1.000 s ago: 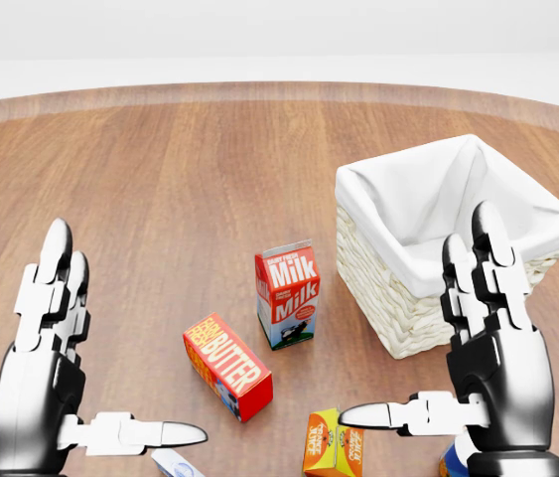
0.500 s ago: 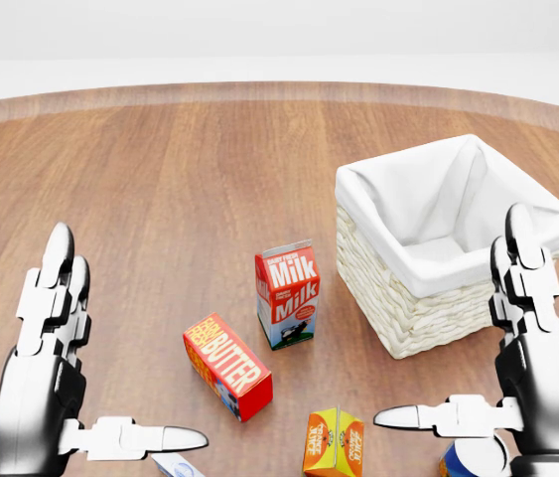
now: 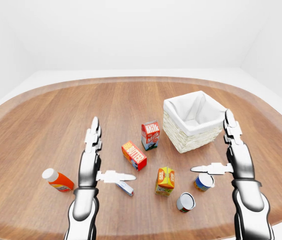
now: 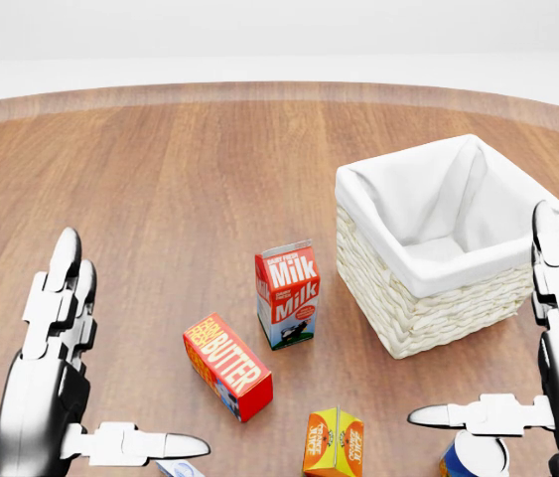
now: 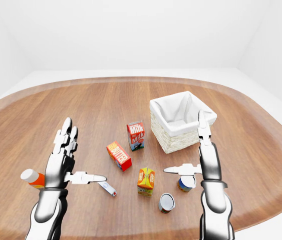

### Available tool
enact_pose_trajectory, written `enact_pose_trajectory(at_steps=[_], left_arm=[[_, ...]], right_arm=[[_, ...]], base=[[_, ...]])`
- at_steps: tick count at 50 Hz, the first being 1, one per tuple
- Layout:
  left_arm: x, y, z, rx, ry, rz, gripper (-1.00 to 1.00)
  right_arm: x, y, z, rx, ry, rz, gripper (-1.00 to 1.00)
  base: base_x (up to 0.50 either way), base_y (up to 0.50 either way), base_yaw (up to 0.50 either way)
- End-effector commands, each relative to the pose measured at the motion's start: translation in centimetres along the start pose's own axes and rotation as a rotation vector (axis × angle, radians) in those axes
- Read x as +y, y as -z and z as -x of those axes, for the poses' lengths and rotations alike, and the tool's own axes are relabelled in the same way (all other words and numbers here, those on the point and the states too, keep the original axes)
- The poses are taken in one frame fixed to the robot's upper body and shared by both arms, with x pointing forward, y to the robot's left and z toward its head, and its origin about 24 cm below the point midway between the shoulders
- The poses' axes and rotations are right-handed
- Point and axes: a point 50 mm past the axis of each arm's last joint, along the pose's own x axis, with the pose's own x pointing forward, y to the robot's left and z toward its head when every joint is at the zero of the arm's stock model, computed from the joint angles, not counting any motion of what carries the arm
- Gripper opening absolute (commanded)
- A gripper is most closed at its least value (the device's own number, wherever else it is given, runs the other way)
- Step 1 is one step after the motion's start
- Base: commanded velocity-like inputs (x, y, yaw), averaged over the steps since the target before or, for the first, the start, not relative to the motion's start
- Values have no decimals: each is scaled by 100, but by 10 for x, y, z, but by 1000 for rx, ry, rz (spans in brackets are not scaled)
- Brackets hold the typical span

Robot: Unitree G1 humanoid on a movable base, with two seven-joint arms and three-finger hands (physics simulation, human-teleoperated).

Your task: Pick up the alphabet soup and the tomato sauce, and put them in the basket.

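Note:
A blue and orange can, the alphabet soup (image 3: pixel 203 182), stands upright on the wooden table just below my right hand's thumb; its top shows at the bottom edge of the head view (image 4: pixel 473 461). A second can (image 3: pixel 186 202), apparently the tomato sauce, stands upright with its grey top showing, lower left of the first. The wicker basket (image 3: pixel 188 141) with a white liner stands above them, empty. My right hand (image 3: pixel 217 150) is open, fingers upright beside the basket's right corner. My left hand (image 3: pixel 111 154) is open and empty, left of the butter box.
A milk carton (image 3: pixel 151 135) stands left of the basket. A red butter box (image 3: pixel 134 155) and an orange juice carton (image 3: pixel 165 180) lie between my hands. A small white tube (image 3: pixel 124 188) lies under the left thumb. A ketchup bottle (image 3: pixel 58 181) lies far left.
My right hand has moved to the right in the head view, off the basket's face and over the blue can. The left hand has dropped slightly. The objects have not moved.

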Motion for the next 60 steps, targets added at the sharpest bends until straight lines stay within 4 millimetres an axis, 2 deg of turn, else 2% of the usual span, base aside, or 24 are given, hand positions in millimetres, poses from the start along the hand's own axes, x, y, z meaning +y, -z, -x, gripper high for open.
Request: enact_pose_trajectory(at_steps=[1,7,25,33,37,42,45,60], left_arm=[[-1,1,0,3,23,16,100],[-1,2,-1,4,25,19,100],[-3,4,1,18,37,15,100],[-3,4,1,18,39,13,100],[-3,4,1,18,39,13,100],[-3,4,1,16,40,13,100],[-3,3,1,15,40,12,100],[-3,5,0,19,38,14,100]], right_arm=[[-8,2,0,26,11,161,100],[-10,14,1,87,25,293,100],[-7,32,9,175,3,445,100],[-9,22,17,164,-8,444,100],[-10,23,18,173,-2,465,100],[-18,23,15,171,74,606,100],[-18,18,15,154,72,628,100],[-16,22,14,146,83,748,100]], base=[[0,0,0],[0,0,0],[0,0,0],[0,0,0],[0,0,0],[0,0,0],[0,0,0],[0,0,0]])
